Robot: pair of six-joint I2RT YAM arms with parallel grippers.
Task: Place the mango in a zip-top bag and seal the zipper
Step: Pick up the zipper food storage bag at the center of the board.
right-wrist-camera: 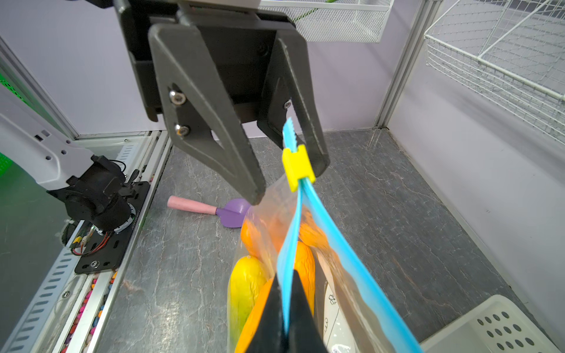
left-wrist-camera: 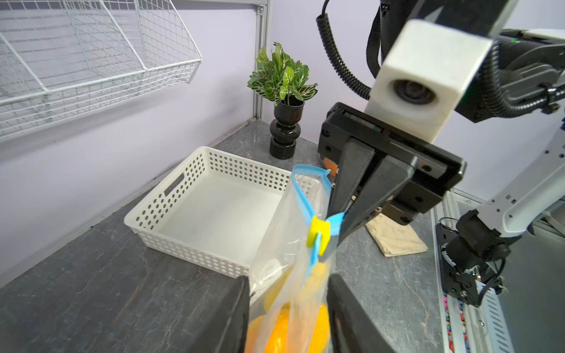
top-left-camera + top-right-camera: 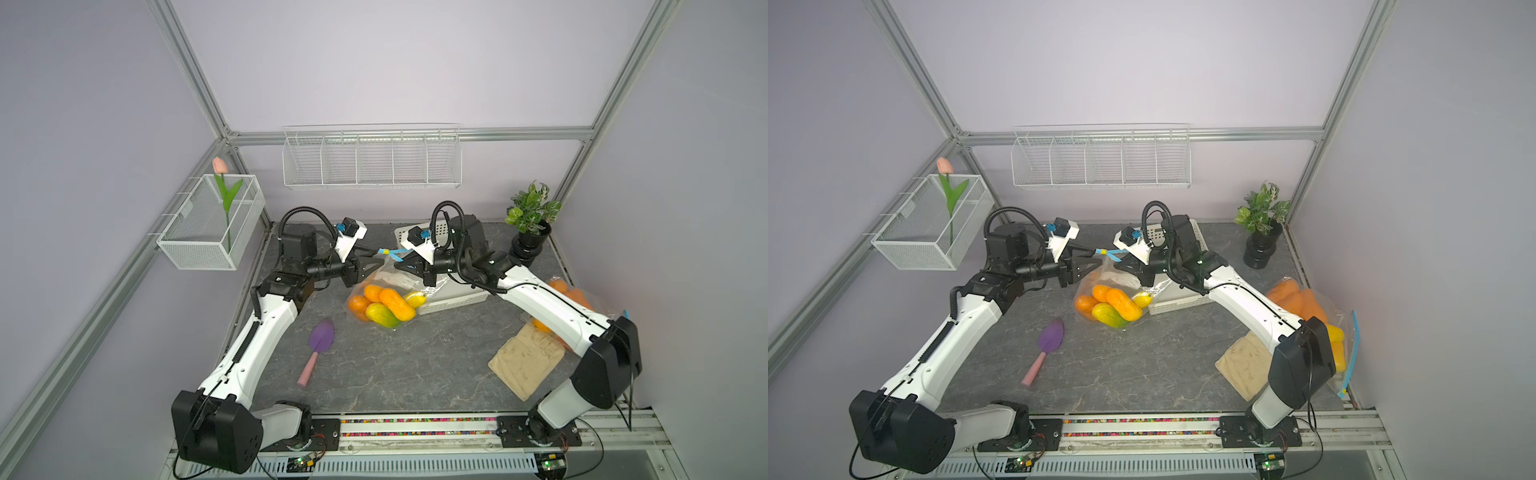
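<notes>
Both top views look down from high up at the front, facing the far side; they share the whole table [image 3: 395,365]; the left wrist camera looks across at the right gripper [image 2: 335,220]; the right wrist camera looks back at the left gripper [image 1: 287,185]; both wrist cameras see the bag [image 2: 281,244] from very near.

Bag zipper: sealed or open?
Open. In the right wrist view the two blue tracks spread apart past the yellow slider, which sits near one end of the bag mouth.
</notes>
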